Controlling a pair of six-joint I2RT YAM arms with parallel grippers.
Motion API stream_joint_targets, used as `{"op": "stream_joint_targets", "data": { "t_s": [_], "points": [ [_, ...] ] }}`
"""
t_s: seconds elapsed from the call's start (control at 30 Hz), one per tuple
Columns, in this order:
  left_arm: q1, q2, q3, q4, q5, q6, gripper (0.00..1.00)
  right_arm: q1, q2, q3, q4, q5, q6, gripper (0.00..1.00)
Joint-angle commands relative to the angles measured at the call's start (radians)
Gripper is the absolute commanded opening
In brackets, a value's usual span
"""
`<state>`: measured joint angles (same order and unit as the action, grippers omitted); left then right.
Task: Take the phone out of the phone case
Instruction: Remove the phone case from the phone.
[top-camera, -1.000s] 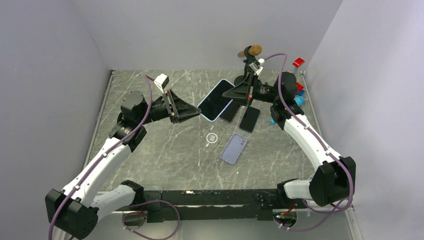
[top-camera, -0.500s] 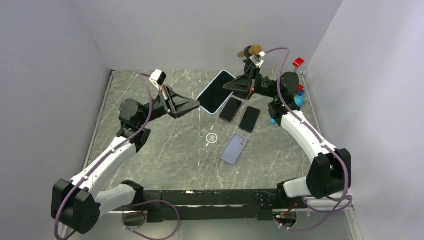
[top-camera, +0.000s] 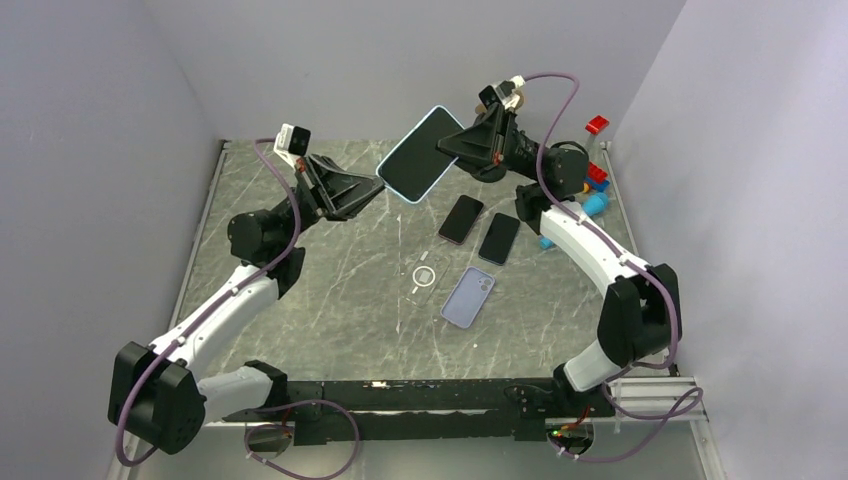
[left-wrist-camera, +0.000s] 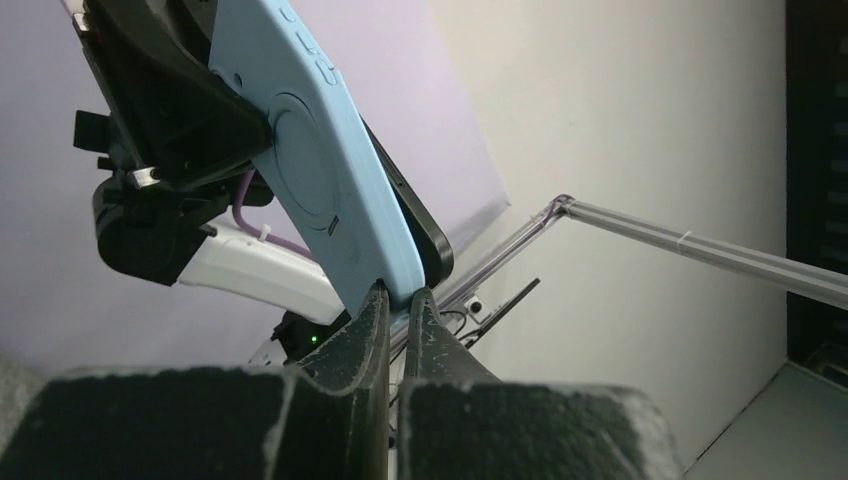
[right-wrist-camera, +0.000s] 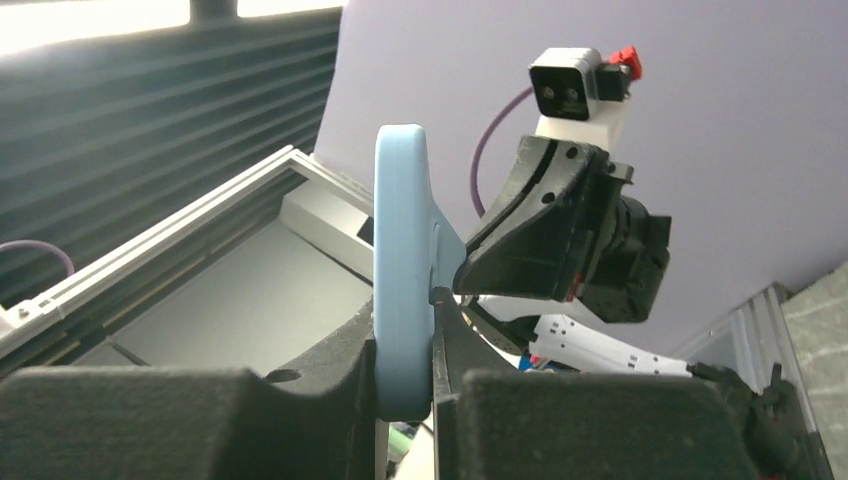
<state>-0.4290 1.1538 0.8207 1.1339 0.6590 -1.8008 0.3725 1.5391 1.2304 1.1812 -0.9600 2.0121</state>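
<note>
A phone (top-camera: 415, 152) with a dark screen sits in a light blue phone case (left-wrist-camera: 320, 170) and is held up in the air above the back of the table. My right gripper (top-camera: 456, 148) is shut across the case's upper right end, with the case edge (right-wrist-camera: 402, 260) squeezed between its fingers. My left gripper (top-camera: 380, 190) comes in from the lower left. Its fingertips (left-wrist-camera: 380, 300) are pinched shut on the case's bottom corner, beside the phone's black edge (left-wrist-camera: 425, 225).
Two dark phones (top-camera: 461, 218) (top-camera: 499, 238) lie side by side on the marble table (top-camera: 300, 300). A lavender phone case (top-camera: 468, 297) and a clear ring (top-camera: 424, 276) lie nearer. Coloured blocks (top-camera: 597, 185) sit at the back right edge, by the wall.
Both arms have lifted the cased phone higher and toward the back left. The left gripper closed onto the case's corner.
</note>
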Motion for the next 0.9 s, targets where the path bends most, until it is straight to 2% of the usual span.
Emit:
{"op": "stream_joint_targets", "data": {
  "t_s": [0.0, 0.13, 0.2, 0.3, 0.43, 0.57, 0.6, 0.67, 0.73, 0.8, 0.87],
  "points": [
    [-0.014, 0.05, -0.023, -0.062, -0.056, -0.008, 0.0, 0.089, -0.004, 0.113, 0.22, 0.113, 0.243, 0.0],
    [-0.013, 0.058, -0.03, -0.076, -0.067, -0.018, 0.0, 0.107, 0.025, 0.151, 0.23, 0.114, 0.26, 0.0],
    [-0.014, 0.053, -0.001, -0.159, -0.036, 0.02, 0.0, 0.107, 0.027, 0.153, 0.22, 0.121, 0.255, 0.0],
    [-0.013, 0.015, 0.069, -0.446, 0.004, 0.177, 0.0, 0.106, 0.038, 0.162, 0.226, 0.154, 0.253, 0.0],
    [-0.017, -0.09, 0.144, -0.982, -0.099, 0.437, 0.0, 0.108, 0.042, 0.174, 0.179, 0.188, 0.207, 0.0],
    [-0.003, -0.156, 0.136, -1.189, -0.165, 0.532, 0.02, 0.106, 0.036, 0.146, 0.155, 0.219, 0.188, 0.0],
    [-0.001, -0.166, 0.139, -1.221, -0.173, 0.552, 0.07, 0.105, 0.026, 0.13, 0.127, 0.218, 0.165, 0.0],
    [0.0, -0.181, 0.16, -1.271, -0.178, 0.582, 0.29, 0.102, -0.004, 0.097, 0.055, 0.223, 0.102, 0.0],
    [0.001, -0.189, 0.186, -1.324, -0.178, 0.609, 0.47, 0.098, -0.033, 0.065, -0.028, 0.233, 0.038, 0.0],
    [0.001, -0.205, 0.212, -1.363, -0.189, 0.647, 0.61, 0.098, -0.059, 0.018, -0.079, 0.265, -0.009, 0.0],
    [0.001, -0.225, 0.213, -1.356, -0.184, 0.672, 0.82, 0.096, -0.073, -0.008, -0.138, 0.271, -0.055, 0.0]
  ]
}}
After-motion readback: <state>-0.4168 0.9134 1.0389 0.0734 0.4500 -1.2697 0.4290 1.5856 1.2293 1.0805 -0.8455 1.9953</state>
